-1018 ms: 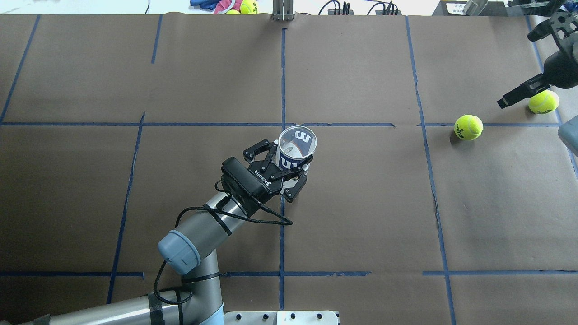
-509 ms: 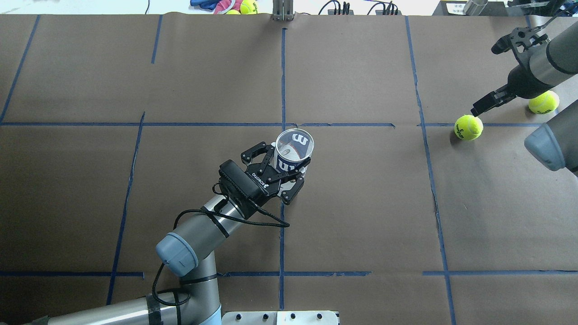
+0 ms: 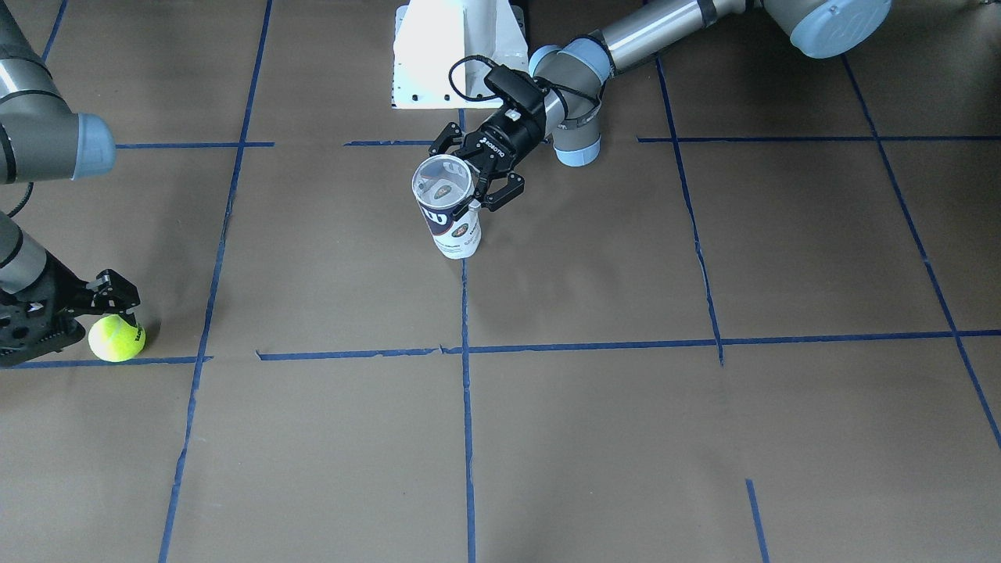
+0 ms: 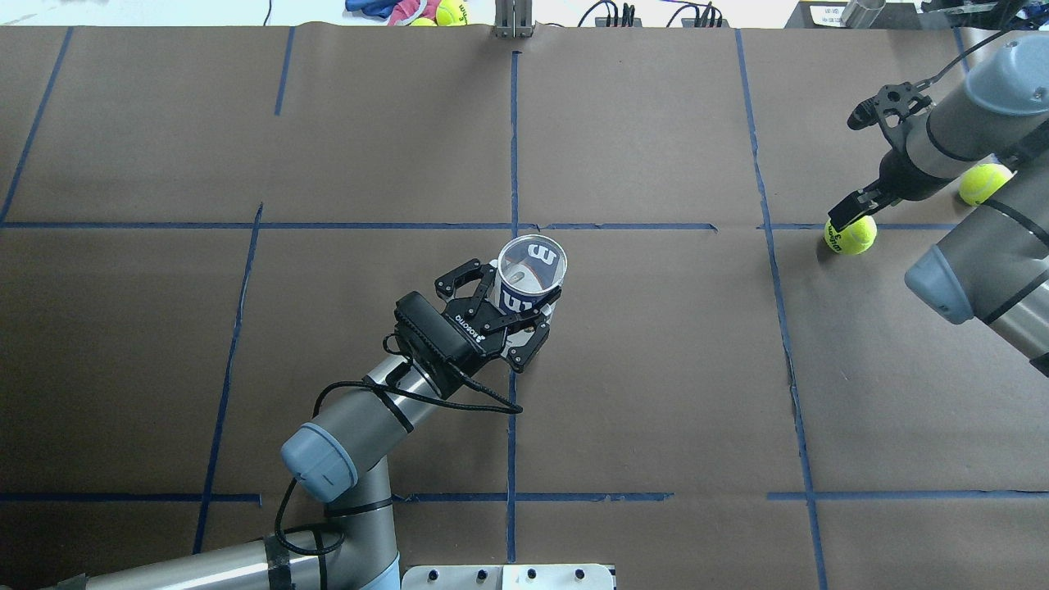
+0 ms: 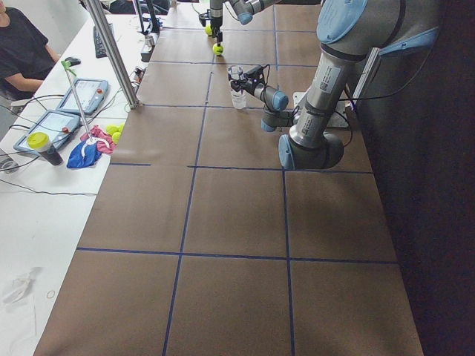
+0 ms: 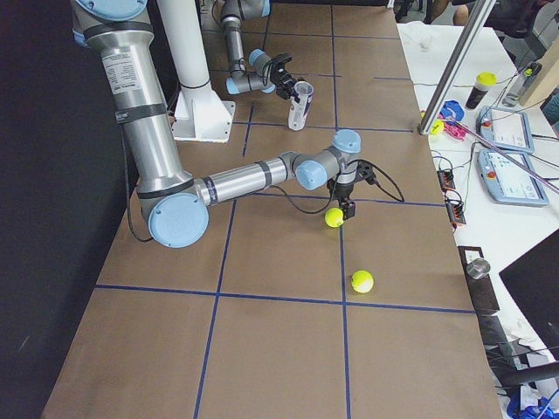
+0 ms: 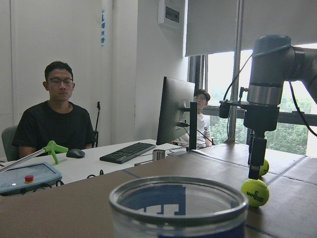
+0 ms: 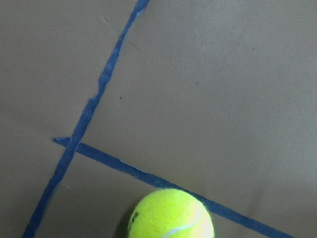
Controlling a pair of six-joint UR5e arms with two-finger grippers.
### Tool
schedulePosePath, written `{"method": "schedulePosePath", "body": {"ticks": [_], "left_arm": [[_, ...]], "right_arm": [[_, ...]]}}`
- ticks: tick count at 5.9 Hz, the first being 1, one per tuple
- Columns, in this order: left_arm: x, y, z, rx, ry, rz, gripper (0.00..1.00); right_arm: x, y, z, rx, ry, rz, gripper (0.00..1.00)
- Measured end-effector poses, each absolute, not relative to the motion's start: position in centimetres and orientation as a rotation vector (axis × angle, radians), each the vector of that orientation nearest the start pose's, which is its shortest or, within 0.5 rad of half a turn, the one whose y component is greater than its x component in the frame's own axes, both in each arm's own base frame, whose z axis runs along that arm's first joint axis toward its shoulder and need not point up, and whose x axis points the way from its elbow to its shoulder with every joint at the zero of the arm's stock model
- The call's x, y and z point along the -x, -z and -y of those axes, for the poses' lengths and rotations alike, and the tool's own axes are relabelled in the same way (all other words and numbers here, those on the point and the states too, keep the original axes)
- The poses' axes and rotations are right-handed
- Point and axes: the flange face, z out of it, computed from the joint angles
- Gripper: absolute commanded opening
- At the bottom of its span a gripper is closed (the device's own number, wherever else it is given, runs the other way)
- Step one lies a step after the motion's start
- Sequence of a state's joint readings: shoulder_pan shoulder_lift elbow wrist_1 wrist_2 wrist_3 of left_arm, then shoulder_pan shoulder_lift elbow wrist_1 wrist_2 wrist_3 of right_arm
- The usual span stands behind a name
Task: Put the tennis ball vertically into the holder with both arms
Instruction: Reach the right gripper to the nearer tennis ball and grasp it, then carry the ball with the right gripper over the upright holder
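The tennis ball (image 4: 851,235) lies on the desk (image 4: 656,369), below the gap between the right pincer's two open fingers, and well apart from the holder (image 4: 530,281). Hazards noted: with the ball below that gap, a further descent off line could press on its crown and roll it away. A closing stroke from this pose would likely sweep past or nudge it instead of seizing it. A second ball (image 4: 986,184) lies just behind the right pincer's wrist and could be knocked by the arm. At the later insertion, the ball looks about as wide as the holder's mouth, so a small misalignment could catch the rim and tilt or topple the can. Pincer findings: the right pincer is spread wide and carries nothing; whether either fingertip actually touches the ball cannot be confirmed. The left pincer (image 4: 510,305) is clenched on the holder's side wall, fingers on opposite sides. The holder is upright between them, mouth upward, its base apparently on the desk.
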State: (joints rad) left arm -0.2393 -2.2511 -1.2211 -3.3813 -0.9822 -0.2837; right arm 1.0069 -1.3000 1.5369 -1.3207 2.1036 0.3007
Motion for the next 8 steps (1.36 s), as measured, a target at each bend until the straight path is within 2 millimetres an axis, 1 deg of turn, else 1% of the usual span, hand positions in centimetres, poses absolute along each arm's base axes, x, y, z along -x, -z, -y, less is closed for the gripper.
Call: {"method": "schedulePosePath", "body": {"ticks": [1, 2, 3, 4, 5, 6, 7, 8], "left_arm": [[-59.0, -23.7, 33.8, -1.631, -0.018, -1.223, 0.66], [-59.0, -23.6, 33.8, -1.632, -0.014, -1.225, 0.66], [-59.0, -23.6, 33.8, -1.633, -0.011, -1.226, 0.66], [-58.9, -23.7, 33.8, -1.634, -0.009, -1.228, 0.67], [-58.9, -23.8, 33.8, -1.634, -0.007, -1.232, 0.68], [-58.8, -23.8, 33.7, -1.635, -0.005, -1.237, 0.69], [-58.9, -23.9, 33.4, -1.634, -0.004, -1.246, 0.69], [-59.1, -24.0, 33.1, -1.633, -0.003, -1.254, 0.69]], "right_arm": [[27.6, -51.5, 57.1, -0.196, 0.396, 0.672, 0.99], [28.4, -52.1, 56.9, -0.182, 0.406, 0.668, 0.97], [28.8, -52.7, 56.8, -0.172, 0.413, 0.664, 0.52], [29.1, -52.8, 56.8, -0.167, 0.414, 0.664, 0.24], [29.2, -52.0, 56.8, -0.176, 0.415, 0.673, 0.2], [29.2, -50.0, 56.8, -0.205, 0.421, 0.689, 0.18], [29.1, -46.7, 56.5, -0.241, 0.414, 0.724, 0.18], [28.8, -42.5, 55.7, -0.265, 0.376, 0.792, 0.18]]}}
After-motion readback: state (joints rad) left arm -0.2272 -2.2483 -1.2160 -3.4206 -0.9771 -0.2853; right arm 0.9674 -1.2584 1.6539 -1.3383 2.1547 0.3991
